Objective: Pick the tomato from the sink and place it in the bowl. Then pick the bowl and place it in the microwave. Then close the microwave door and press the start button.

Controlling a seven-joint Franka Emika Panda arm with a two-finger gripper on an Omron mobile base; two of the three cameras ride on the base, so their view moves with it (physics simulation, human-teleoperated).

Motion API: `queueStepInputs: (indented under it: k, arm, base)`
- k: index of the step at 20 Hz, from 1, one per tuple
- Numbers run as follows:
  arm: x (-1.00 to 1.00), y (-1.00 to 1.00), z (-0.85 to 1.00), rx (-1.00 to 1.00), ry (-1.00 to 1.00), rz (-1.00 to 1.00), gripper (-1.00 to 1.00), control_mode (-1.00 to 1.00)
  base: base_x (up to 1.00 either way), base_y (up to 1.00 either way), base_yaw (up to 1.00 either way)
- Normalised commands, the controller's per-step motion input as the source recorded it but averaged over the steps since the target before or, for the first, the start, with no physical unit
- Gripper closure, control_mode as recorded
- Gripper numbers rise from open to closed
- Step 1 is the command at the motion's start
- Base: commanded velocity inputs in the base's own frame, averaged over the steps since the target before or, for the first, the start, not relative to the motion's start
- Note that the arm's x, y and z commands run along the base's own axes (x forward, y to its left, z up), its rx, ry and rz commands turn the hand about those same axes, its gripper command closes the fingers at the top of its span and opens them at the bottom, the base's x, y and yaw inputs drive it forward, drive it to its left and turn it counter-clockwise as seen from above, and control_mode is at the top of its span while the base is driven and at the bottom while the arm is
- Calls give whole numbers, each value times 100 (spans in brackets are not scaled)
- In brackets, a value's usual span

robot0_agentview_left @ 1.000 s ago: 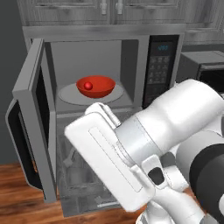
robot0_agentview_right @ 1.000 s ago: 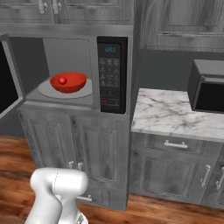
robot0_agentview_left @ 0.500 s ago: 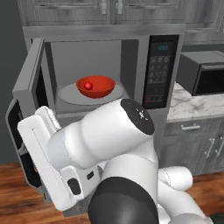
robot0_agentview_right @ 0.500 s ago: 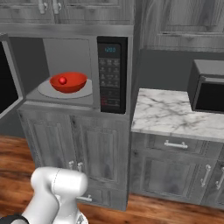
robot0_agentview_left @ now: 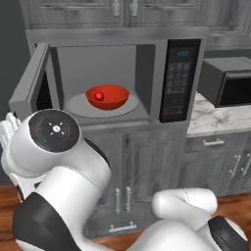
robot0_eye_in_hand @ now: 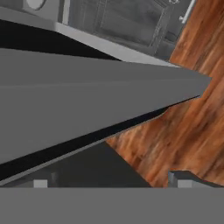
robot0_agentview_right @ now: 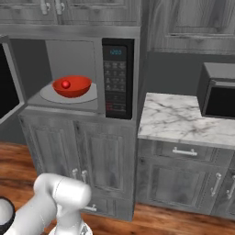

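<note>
The microwave point(robot0_agentview_left: 147, 54) point(robot0_agentview_right: 92, 41) stands with its door point(robot0_agentview_left: 30, 87) point(robot0_agentview_right: 8, 92) swung open to the left. Inside, the red bowl point(robot0_agentview_left: 113, 99) point(robot0_agentview_right: 75, 88) rests on the round turntable plate point(robot0_agentview_left: 78, 107), and the small red tomato point(robot0_agentview_left: 99, 96) point(robot0_agentview_right: 66, 84) lies in the bowl. My arm has swung to the far left, with the hand low beside the door's outer side. In the hand view my gripper point(robot0_eye_in_hand: 111, 183) is open, holding nothing, its fingertips point(robot0_eye_in_hand: 41, 183) wide apart just before the door's grey edge point(robot0_eye_in_hand: 87, 96). The black keypad panel point(robot0_agentview_left: 177, 81) point(robot0_agentview_right: 114, 78) is at the microwave's right. The sink is out of view.
A smaller dark box appliance point(robot0_agentview_left: 230, 83) point(robot0_agentview_right: 219, 94) stands on the marble counter point(robot0_agentview_left: 215, 120) point(robot0_agentview_right: 183, 119) to the right. Grey cabinets point(robot0_agentview_right: 105, 160) sit below, and wooden floor point(robot0_eye_in_hand: 188, 109) point(robot0_agentview_right: 13, 160) lies under the door. My own white arm point(robot0_agentview_left: 63, 166) bulks in front of the lower cabinets.
My arm has swung leftward from in front of the microwave to the open door's outer side. The bowl and tomato have not moved, but the door has swung slightly further open.
</note>
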Motion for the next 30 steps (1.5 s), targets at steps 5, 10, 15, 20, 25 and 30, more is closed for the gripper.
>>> queueStepInputs:
  k: [5,10,15,20,25,30]
  arm:
    - [92,26,-11,-13,0,-24,-100,-100]
    - [63,-20,-9,-3,0,-26,-100,-100]
    - [10,-91,0,0,0,-29,-100,-100]
    - [16,-91,0,0,0,-31,-100,-100]
    - [54,-61,0,0,0,-31,-100,-100]
    - [87,-41,0,0,0,-30,-100,-100]
  base:
    - [0,0,0]
    - [0,0,0]
    - [0,0,0]
    - [0,0,0]
    - [0,0,0]
    - [0,0,0]
